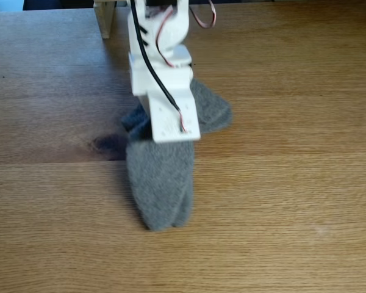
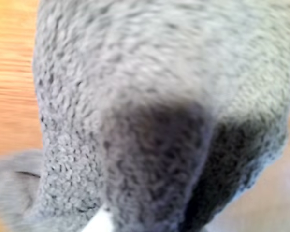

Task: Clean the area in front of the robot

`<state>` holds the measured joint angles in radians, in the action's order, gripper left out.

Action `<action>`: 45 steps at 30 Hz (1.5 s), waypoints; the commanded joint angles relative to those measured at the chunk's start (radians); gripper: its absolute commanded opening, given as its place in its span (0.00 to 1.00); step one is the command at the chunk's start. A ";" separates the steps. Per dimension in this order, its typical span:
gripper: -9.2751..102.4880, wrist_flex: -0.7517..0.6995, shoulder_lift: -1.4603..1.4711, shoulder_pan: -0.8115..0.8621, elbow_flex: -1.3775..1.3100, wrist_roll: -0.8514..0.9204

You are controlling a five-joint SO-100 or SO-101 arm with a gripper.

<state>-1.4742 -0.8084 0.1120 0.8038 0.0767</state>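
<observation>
surface: tan oak-grain bench [image 1: 280, 201], one plank seam across the middle, dark bluish knot [image 1: 108, 144] just left of the cloth
robot: white arm [image 1: 158, 43], red and black wires, comes in from the top of the fixed view, tilted down toward the bench
end effector: flat white end effector [image 1: 174, 131] sits over the upper part of the grey terry cloth [image 1: 161, 183]; jaw opening hidden by the plate and cloth, cannot tell if open or closed
cloth: crumpled, lies on the bench in front of the arm, long lobe toward the camera, second lobe out to the right in the fixed view
wrist view: blurred close-up of cloth [image 2: 150, 111], wood at left edge
background: pale wooden post [image 1: 105, 17] at top left, apart from the cloth
</observation>
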 commanded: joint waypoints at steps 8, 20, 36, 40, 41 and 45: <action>0.08 -0.153 -0.482 0.371 0.144 -0.078; 0.08 0.296 -0.678 0.792 0.927 0.399; 0.34 0.637 -0.969 0.770 1.370 0.437; 0.29 0.563 -1.091 0.600 1.370 0.331; 0.27 0.543 -1.123 0.551 1.370 0.304; 0.24 0.485 -1.230 0.342 1.378 0.175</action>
<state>-0.9664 -1.8991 0.6029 2.1875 0.3329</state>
